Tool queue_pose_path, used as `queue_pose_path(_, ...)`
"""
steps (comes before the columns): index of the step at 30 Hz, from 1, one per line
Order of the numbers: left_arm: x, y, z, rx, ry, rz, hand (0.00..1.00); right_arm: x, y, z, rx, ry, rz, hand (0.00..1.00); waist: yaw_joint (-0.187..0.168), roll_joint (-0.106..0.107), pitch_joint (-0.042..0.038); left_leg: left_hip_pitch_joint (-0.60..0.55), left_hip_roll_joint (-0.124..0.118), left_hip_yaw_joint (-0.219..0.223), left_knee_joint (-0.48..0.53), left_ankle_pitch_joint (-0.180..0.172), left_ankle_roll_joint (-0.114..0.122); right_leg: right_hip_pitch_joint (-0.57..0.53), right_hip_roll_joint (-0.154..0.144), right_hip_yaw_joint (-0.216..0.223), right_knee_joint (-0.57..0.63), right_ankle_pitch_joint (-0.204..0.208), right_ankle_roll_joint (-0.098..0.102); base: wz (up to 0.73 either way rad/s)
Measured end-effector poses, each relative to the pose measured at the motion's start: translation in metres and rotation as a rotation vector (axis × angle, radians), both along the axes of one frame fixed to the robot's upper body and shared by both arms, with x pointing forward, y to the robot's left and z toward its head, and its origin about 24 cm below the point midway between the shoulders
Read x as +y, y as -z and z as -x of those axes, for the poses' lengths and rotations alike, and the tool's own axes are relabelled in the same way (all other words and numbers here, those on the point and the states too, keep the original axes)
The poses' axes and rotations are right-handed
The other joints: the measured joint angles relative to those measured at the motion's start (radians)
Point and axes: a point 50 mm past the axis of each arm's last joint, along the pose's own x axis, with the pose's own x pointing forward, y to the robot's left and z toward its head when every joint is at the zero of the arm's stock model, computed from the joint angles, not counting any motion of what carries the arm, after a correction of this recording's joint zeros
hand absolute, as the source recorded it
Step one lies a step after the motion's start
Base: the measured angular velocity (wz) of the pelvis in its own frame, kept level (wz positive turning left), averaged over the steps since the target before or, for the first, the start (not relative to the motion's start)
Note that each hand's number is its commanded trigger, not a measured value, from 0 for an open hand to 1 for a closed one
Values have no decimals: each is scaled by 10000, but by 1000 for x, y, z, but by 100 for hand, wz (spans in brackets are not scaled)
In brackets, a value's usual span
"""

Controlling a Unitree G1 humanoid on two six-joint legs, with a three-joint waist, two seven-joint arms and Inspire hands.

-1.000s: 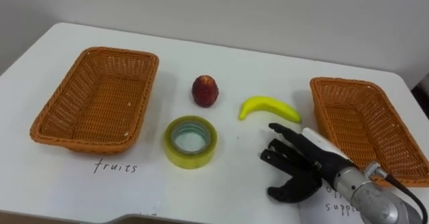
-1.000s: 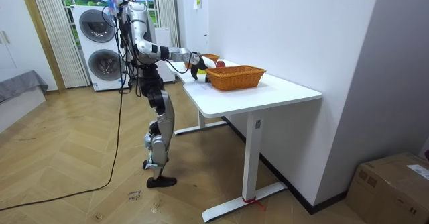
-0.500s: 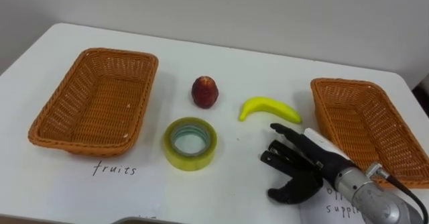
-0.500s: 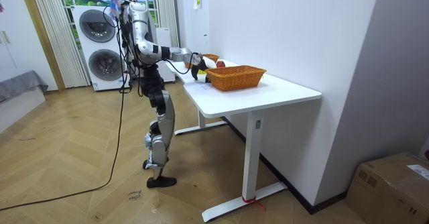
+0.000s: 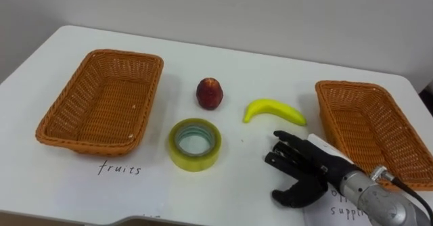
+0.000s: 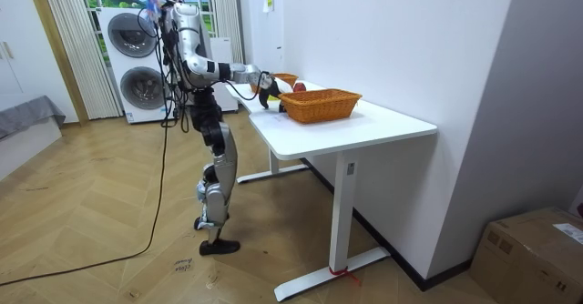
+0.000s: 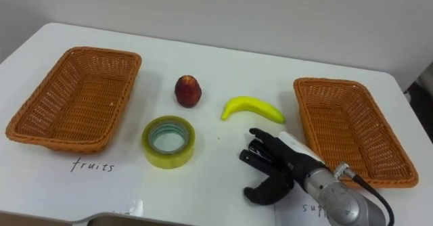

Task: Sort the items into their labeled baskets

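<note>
On the white table (image 5: pixel 284 77) lie a red peach (image 5: pixel 210 93), a yellow banana (image 5: pixel 273 110) and a roll of yellow tape (image 5: pixel 194 143). An empty wicker basket (image 5: pixel 101 101) stands at the left above a handwritten "fruits" label (image 5: pixel 119 168). A second empty wicker basket (image 5: pixel 371 130) stands at the right. My right hand (image 5: pixel 302 173) hovers low over the table just in front of the banana, open, fingers spread toward the left, holding nothing. In the room view I stand at the table's long side with the right hand (image 6: pixel 263 86) stretched over it.
A white paper label (image 5: pixel 338 204) lies partly under my right wrist, in front of the right basket. The table's near edge (image 5: pixel 149 219) runs close below the tape. Washing machines (image 6: pixel 137 63) stand behind me in the room view.
The whole picture has shifted slightly to the right, the camera's own move. My right hand stays in about the same place with fingers still spread.
</note>
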Motion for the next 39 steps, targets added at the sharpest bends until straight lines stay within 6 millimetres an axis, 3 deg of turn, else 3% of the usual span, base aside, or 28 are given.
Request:
queue_pose_path(24,0,-2,-4,-42,-38,-86,0,1,-5,-1,178,1,30,0,1,6,4,-90,3,8,-17,-1,0,-75,10,-72,-3,0,0,0)
queue_pose_path(39,0,-1,-1,322,-226,-205,0,0,3,-5,501,256,-175,0,-27,0,12,81,9,-15,-105,-12,9,109,-6,-129,-37,0,0,0)
